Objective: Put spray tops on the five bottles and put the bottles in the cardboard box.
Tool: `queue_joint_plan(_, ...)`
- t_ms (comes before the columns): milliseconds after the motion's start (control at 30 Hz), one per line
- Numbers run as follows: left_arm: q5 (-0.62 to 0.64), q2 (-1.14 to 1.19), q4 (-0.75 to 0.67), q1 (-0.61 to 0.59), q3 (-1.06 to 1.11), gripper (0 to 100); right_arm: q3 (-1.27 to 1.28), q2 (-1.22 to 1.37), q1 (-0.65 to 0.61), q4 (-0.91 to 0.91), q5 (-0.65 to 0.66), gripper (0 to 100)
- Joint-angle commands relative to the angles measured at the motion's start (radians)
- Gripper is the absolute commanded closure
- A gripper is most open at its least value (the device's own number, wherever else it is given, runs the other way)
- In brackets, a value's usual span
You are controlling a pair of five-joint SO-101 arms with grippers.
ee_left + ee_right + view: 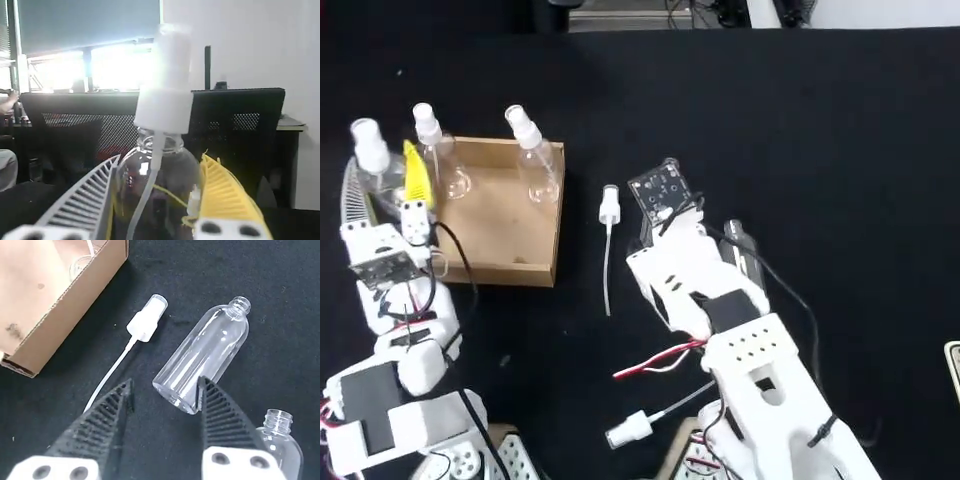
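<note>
- The right end effector [165, 386] stood part open and held nothing. The base of the lying bottle [202, 360] was just in front of its fingertips, between them.
- The long axis of this bottle ran away from the end effector, a little slanted, with the open neck at the far end. I judged the right arm to be the nearer one for it.
- A loose spray top [146, 321] lay just beside the bottle on the worktop [280, 300], with its tube pointing back toward the fingers.
- A second open bottle [281, 440] was beside one finger.
- Farther off, the cardboard box [510, 270] had two capped bottles [538, 165] standing in it.
- The left end effector [161, 161] was closed on the held bottle [167, 175], which was upright, already capped, and seemingly just outside the box's wall.
</note>
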Motion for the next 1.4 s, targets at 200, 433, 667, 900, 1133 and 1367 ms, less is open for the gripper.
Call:
queue_joint_plan(200, 0.006, -0.026, 0.172, 0.053, -0.045, 97, -0.012, -0.018, 0.015, -0.026, -0.005, 82.1)
queue_joint_plan(433, 0.006, -0.026, 0.170, 0.054, -0.013, 97, -0.012, -0.019, 0.015, -0.023, 0.000, 82.1)
queue_joint_plan(667, 0.008, -0.026, 0.178, 0.053, 0.002, 97, -0.012, -0.019, 0.015, -0.023, 0.000, 82.1)
queue_joint_plan(900, 0.008, 0.006, 0.180, 0.068, 0.030, 97, -0.012, -0.019, 0.015, -0.023, 0.000, 82.1)
queue_joint_plan(1133, 0.008, 0.152, 0.055, 0.064, 0.021, 97, -0.010, -0.019, 0.015, -0.023, 0.000, 82.1)
queue_joint_plan(1367, 0.008, 0.331, -0.114, 0.068, 0.015, 97, -0.010, -0.019, 0.015, -0.023, 0.000, 82.1)
